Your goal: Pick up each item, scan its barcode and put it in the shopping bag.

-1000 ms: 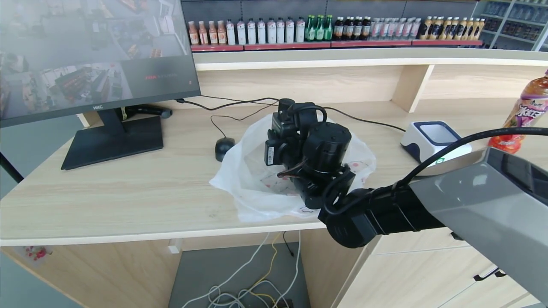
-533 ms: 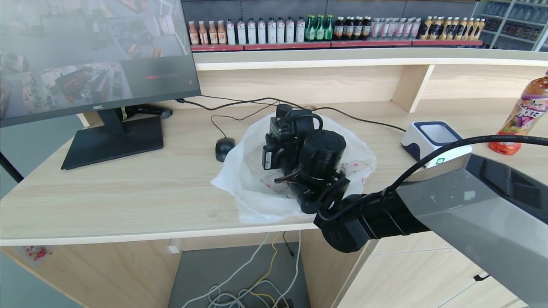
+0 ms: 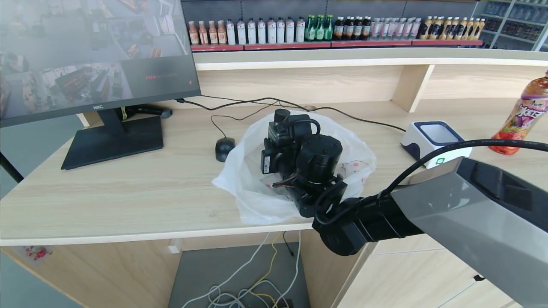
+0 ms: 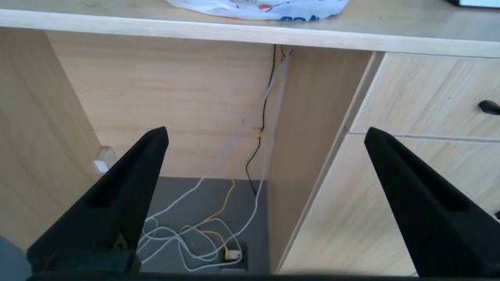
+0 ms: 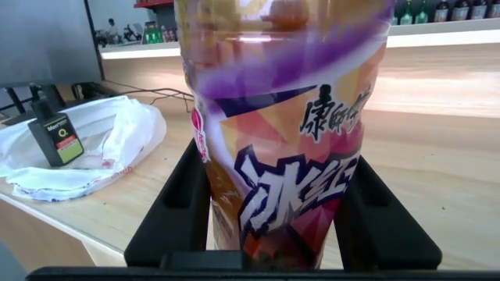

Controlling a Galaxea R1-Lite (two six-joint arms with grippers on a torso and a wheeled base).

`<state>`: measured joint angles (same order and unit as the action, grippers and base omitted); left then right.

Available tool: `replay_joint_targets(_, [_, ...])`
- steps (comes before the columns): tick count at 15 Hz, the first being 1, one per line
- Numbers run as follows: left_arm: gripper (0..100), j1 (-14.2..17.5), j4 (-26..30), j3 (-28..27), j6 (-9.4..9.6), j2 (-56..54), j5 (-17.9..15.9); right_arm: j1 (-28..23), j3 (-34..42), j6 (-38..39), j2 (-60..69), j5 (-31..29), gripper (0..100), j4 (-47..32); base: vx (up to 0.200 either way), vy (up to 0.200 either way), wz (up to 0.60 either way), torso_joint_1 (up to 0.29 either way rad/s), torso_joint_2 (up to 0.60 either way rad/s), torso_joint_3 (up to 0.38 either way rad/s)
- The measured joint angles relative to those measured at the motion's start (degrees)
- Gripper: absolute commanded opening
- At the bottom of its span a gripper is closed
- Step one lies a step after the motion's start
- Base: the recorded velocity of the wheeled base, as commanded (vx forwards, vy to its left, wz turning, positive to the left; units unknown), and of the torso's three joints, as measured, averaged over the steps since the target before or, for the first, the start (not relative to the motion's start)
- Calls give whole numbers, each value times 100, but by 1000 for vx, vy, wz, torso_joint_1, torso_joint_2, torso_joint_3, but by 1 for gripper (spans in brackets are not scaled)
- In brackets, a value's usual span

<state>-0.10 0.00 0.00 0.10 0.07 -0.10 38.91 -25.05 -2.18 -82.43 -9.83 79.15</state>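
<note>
My right claw (image 5: 273, 168) is pinching a bottle (image 5: 281, 94) upright, with a finger against each side. I take this as the bagging step, though I cannot tell whether its barcode has been read. The bag (image 5: 117, 133) lies slumped open on the bench (image 3: 128, 192), off to one side of the bottle and apart from it. One small dark item (image 5: 56, 139) with a green and yellow label stands inside. I cannot make out the rest of the inside, since my left arm covers the bag's middle in the head view. Next I would need to bring the bottle over the open mouth and lower it clear of that item before letting go. The bottle (image 3: 524, 113) is at the bench's right end, past the scanner (image 3: 432, 139). My left claw (image 4: 266, 139) hangs spread below the bench's edge, holding nothing.
</note>
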Motion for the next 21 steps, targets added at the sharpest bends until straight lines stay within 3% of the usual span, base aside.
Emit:
replay_joint_targets(3, [100, 0, 0, 0, 0, 0, 0, -5, 0, -6, -12, 0, 0, 5, 0, 200, 0, 1, 2, 1])
replay_joint_targets(14, [100, 5, 0, 0, 9, 0, 0, -306, -811, -283, -345, -13, 0, -271, 0, 0, 0, 0, 0, 0])
replay_joint_targets(21, [100, 0, 0, 0, 9, 0, 0, -449, -2406, -629, -1575, 747, 0, -172, 0, 0, 0, 0, 0, 0])
